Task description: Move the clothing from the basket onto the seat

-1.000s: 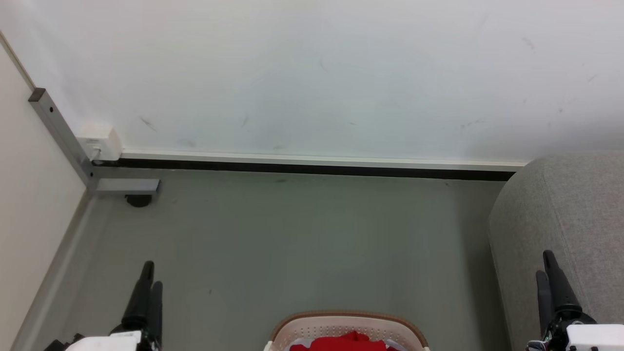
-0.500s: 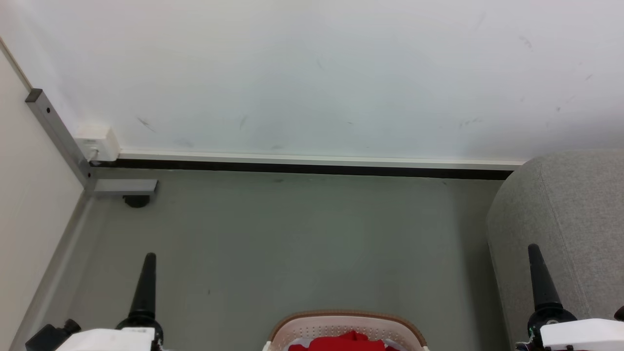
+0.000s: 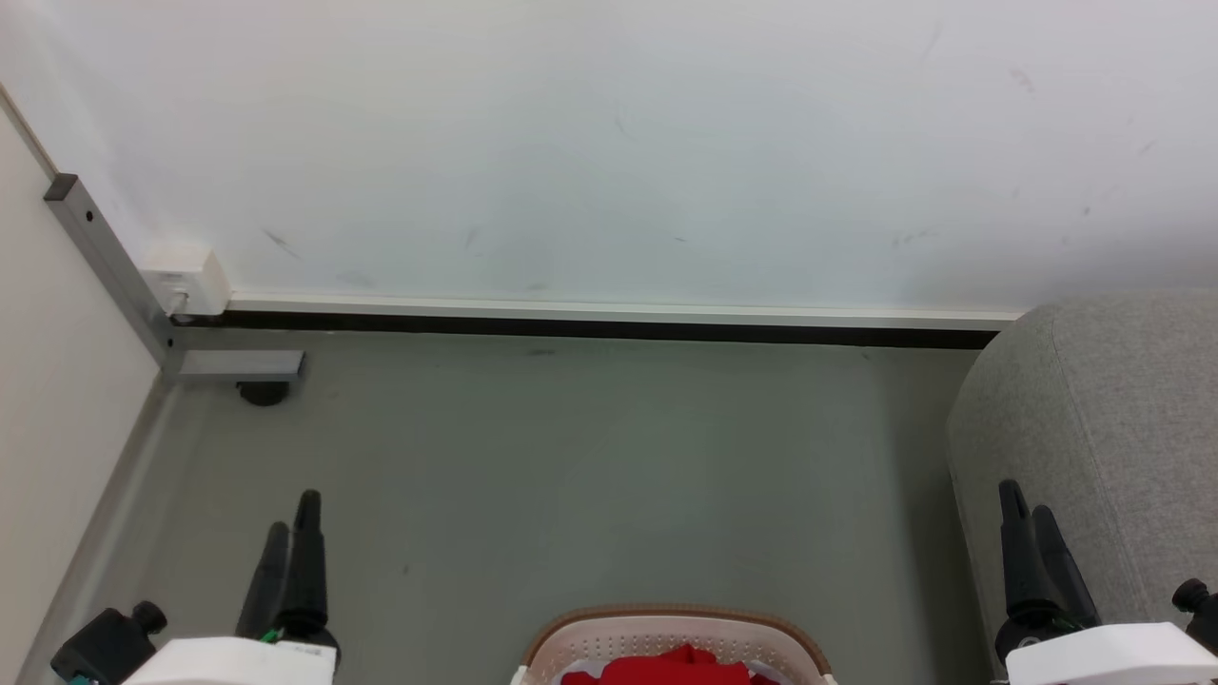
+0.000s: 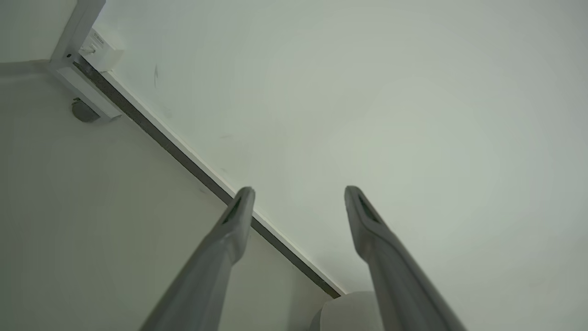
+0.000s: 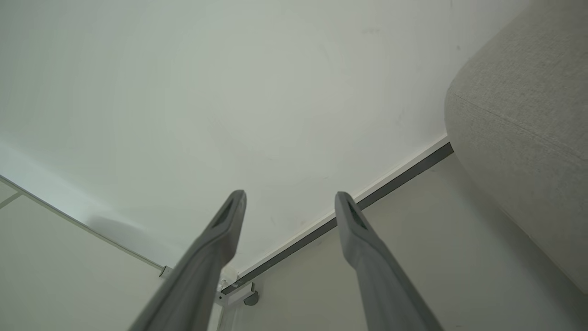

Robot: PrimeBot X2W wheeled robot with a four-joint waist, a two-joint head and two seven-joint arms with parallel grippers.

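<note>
At the bottom edge of the head view, the basket shows its far rim and perforated wall, with the red clothing heaped inside it; neither has shifted over the last second. Left of the basket, the left gripper points up over the grey floor. Half a second ago it showed edge-on as a single dark finger; now it has turned so both fingers are seen side by side. In the left wrist view its jaws stand spread, with nothing between them.

Right of the basket, the right gripper has drifted a little toward the basket and turned likewise, so two fingers show where one did before. It stands in front of the rounded arm of the seat. In the right wrist view it too is released and empty, with the seat to one side.

Beyond the basket, the white wall and the dark skirting strip sit slightly further left than a second ago, a small camera shift.
</note>
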